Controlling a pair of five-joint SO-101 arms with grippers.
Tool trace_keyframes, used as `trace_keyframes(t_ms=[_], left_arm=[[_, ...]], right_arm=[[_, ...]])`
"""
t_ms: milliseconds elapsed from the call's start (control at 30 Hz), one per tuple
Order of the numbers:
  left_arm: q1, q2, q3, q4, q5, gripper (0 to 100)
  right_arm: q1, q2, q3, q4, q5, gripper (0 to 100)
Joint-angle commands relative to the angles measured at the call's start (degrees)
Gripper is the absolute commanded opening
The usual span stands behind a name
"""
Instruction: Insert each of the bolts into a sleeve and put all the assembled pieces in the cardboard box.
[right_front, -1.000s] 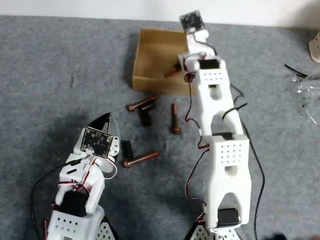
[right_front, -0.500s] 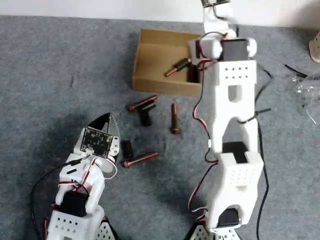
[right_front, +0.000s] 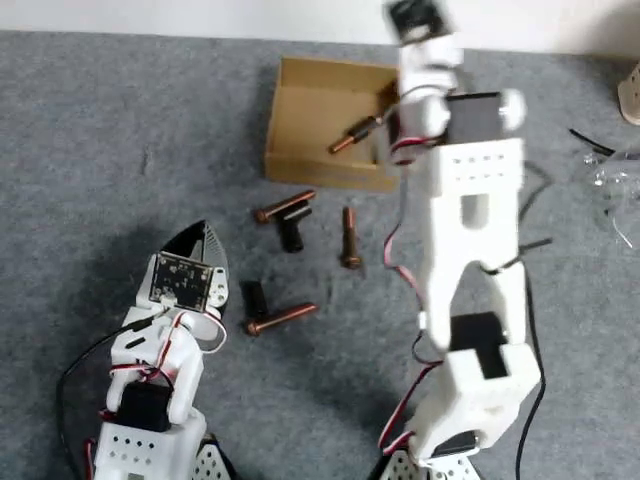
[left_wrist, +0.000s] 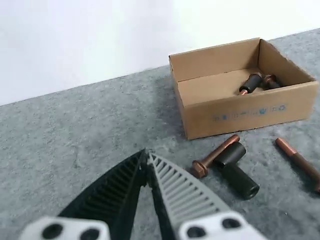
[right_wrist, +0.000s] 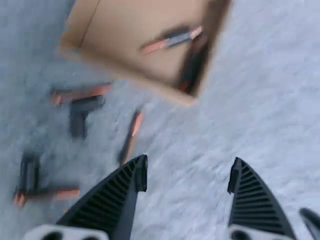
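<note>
The right gripper (right_wrist: 189, 165) is held spread, unloaded (assembled piece (right_front: 357, 132) already in the cardboard box (right_front: 310, 168)); the left gripper (left_wrist: 147, 162) is parked closed.

Bench (right_front: 100, 150): grey, felt-like surface spanning the work area.
Wall (right_front: 200, 15): plain white, along the bench's far edge.
Clear plastic item (right_front: 612, 172): lies at the bench's right edge.
Black wire (right_front: 590, 143): thin, just beside the clear plastic.
Pale object (right_front: 631, 92): cut off at the right edge, unidentifiable.
</note>
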Motion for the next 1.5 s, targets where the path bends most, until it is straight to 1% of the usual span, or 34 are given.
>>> trace_keyframes(t_ms=[0,133,233,367,700,733,767,833,900,933,1067,1200,1300,1467], left_arm=[[-0.7,-0.3,1.2,-1.4,0.2,1],[-0.8,-0.3,1.2,-1.4,0.1,1],[-0.8,-0.3,1.2,-1.5,0.1,1],[-0.8,-0.3,1.2,-1.5,0.1,1],[-2.4,-0.7,1.2,-1.6,0.2,1],[-2.4,-0.7,1.2,-1.6,0.2,1],[-2.4,-0.7,1.2,-1.6,0.2,1],[-2.6,-0.7,1.2,-1.6,0.2,1],[-2.6,-0.7,1.2,-1.6,0.2,1],[-2.6,-0.7,1.2,-1.6,0.2,1],[-2.6,-0.7,1.2,-1.6,0.2,1],[-2.6,-0.7,1.2,-1.6,0.2,1],[-2.6,-0.7,1.2,-1.7,0.2,1],[-2.6,-0.7,1.2,-2.0,0.2,1]], right_arm=[[-6.6,-3.6,9.8,0.9,-0.4,23.7],[-13.2,-3.6,19.6,-1.5,-0.4,23.7],[-16.0,-3.8,26.9,-7.8,-0.4,23.7],[-17.7,-3.8,34.4,-16.5,-0.4,23.7],[-21.4,-3.6,45.7,-35.5,-0.5,23.7],[-21.8,-3.6,46.1,-36.9,-0.8,23.7],[-21.9,-3.6,46.1,-38.0,-2.7,23.7],[-21.8,-3.6,46.0,-40.0,-9.4,23.7],[-21.7,-3.6,46.0,-41.8,-14.3,23.7],[-21.7,-3.6,46.0,-42.6,-14.8,23.7],[-22.6,-3.5,46.0,-43.2,-12.1,23.7],[-22.7,-1.2,45.0,-43.4,-11.8,23.7],[-22.6,4.4,41.0,-42.8,-11.8,23.7],[-22.6,14.6,30.5,-39.5,-11.8,23.7]])
